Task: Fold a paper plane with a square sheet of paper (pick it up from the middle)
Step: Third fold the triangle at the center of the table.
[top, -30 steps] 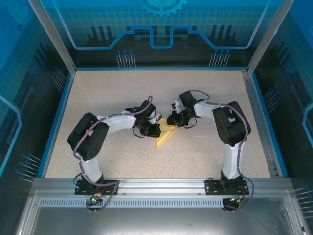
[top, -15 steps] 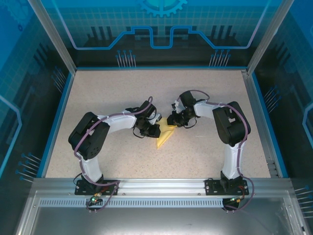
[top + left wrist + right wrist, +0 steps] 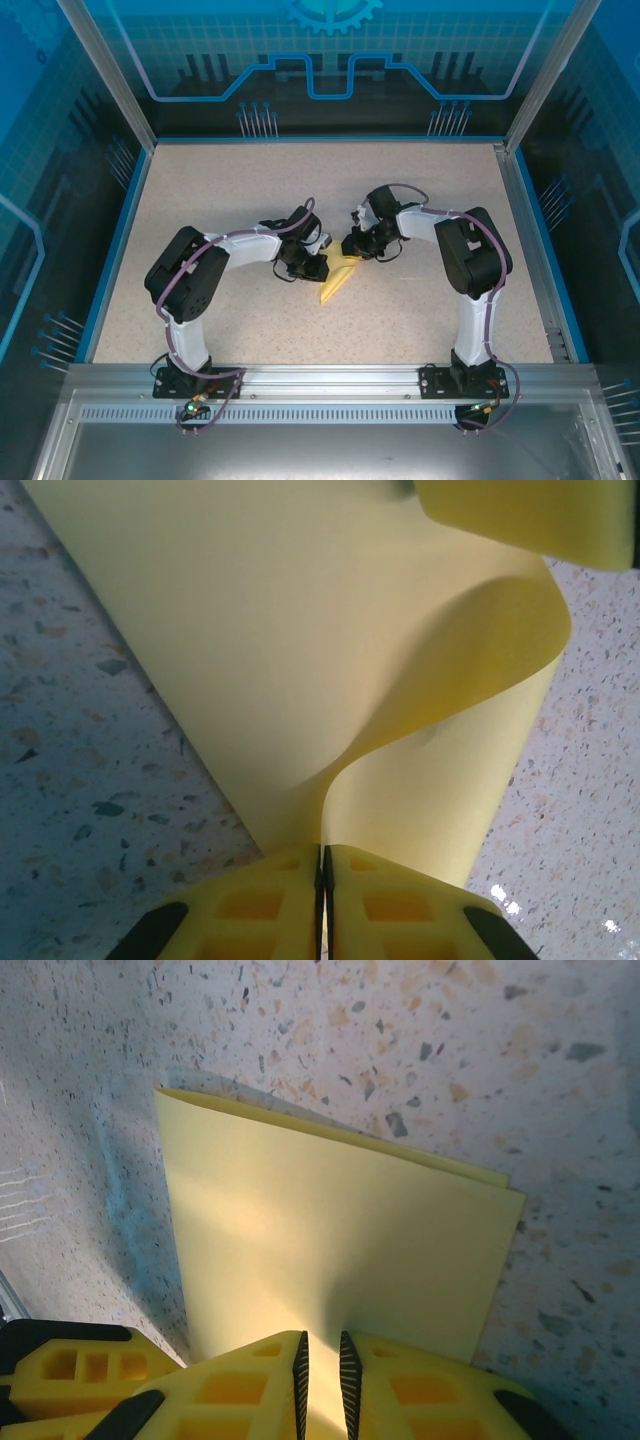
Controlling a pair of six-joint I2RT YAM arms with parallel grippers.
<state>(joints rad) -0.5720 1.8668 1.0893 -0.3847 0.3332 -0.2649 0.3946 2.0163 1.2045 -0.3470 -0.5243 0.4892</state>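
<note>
1. The folded yellow paper (image 3: 336, 280) is found near the middle of the counter (image 3: 230, 190), between the two tools, with its narrow tip pointed toward the arm bases.
2. The left tool (image 3: 323, 858) is clenched on the paper. In its wrist view, a curled flap is pinched between the closed fingers, and a broad sheet is spread beyond it over the counter.
3. The right tool (image 3: 320, 1345) is slightly open over the paper's near edge, with a clear gap seen between its fingers. Two stacked layers are visible at the far edge.

Speckled table (image 3: 230, 200) (blue-rimmed): folded yellow paper (image 3: 336, 284) at centre.
</note>
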